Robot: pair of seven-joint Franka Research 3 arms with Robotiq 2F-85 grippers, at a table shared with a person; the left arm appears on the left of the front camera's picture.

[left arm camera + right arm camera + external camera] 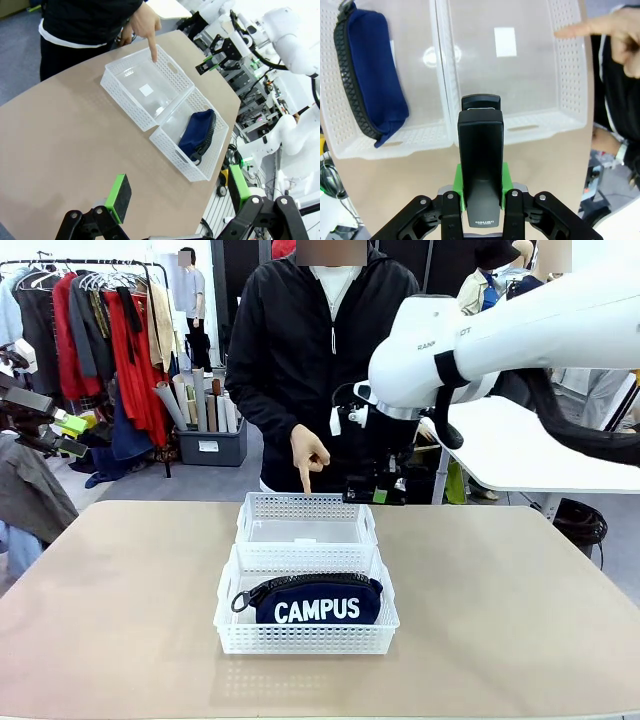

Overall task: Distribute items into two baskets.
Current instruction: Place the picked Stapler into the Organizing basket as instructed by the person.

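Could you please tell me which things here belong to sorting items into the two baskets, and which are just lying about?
Part of the job:
- near basket, holding the navy pouch
- far basket, which the person's hand points into
- black stapler, held in the right claw

Just lying about:
- clothes rack
- grey bin of rolls
- white side table

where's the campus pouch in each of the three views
Front view: the navy CAMPUS pouch lies in the nearer white basket, low at picture centre.
Left wrist view: it sits right of centre, in the basket farther from the person.
Right wrist view: it lies at upper left, in the left-hand basket.
Shared landmark: the person's pointing hand at the other basket, which has no item in it.
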